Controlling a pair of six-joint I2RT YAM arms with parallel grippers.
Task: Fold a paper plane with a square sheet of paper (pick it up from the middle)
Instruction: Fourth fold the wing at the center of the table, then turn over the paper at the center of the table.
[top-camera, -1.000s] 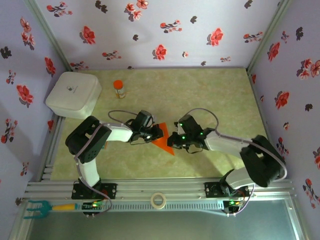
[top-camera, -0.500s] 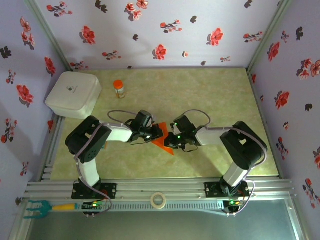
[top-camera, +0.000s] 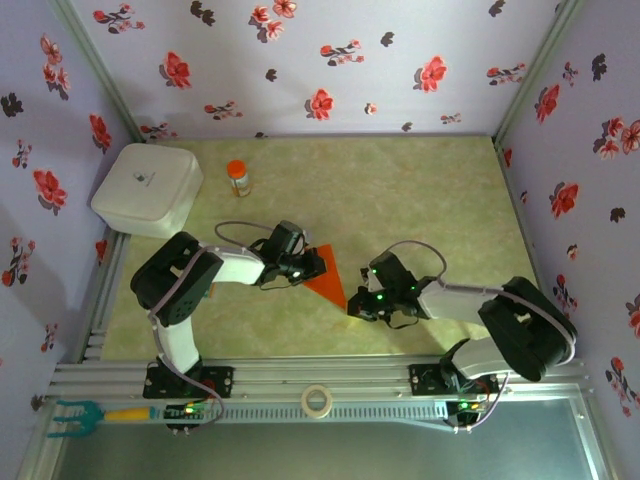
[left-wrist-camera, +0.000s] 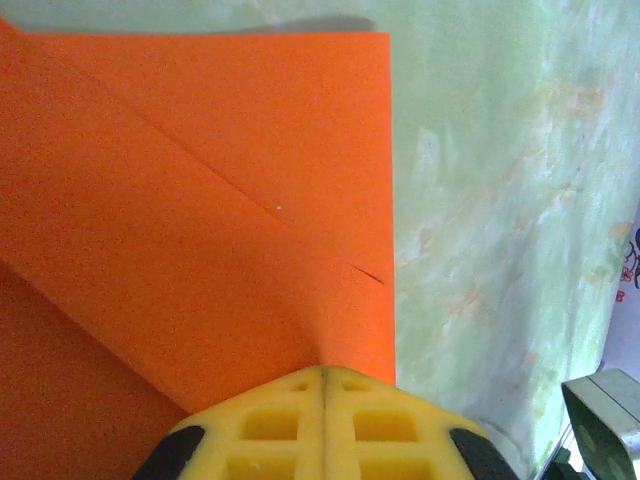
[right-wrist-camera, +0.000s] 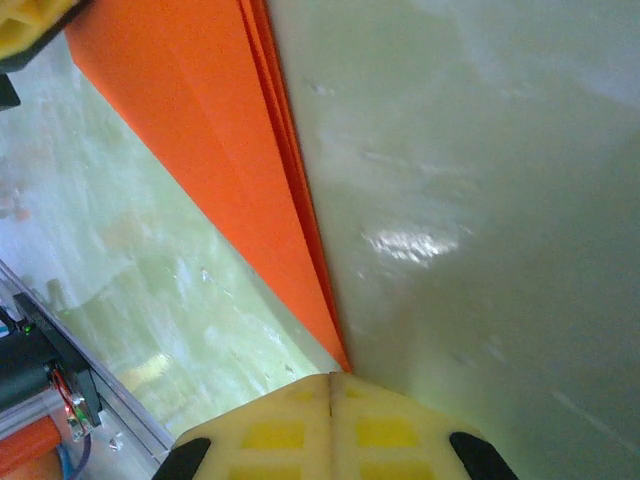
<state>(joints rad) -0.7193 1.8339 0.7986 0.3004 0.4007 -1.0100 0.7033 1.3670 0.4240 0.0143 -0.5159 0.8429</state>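
left claw (left-wrist-camera: 323, 372) pressed together, touching folded orange paper (top-camera: 327, 278) near its edge; right claw (right-wrist-camera: 333, 378) pressed together too, sitting just beside paper's tip on surface (top-camera: 430, 200)

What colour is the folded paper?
Bright orange; the paper shows best in the left wrist view.

Both arms bent low, elbows outward, wrists angled toward centre. Left tool (top-camera: 306, 266) jaws pressed together. Right tool (top-camera: 354, 306) likewise closed, sits nearer, apart from the left.
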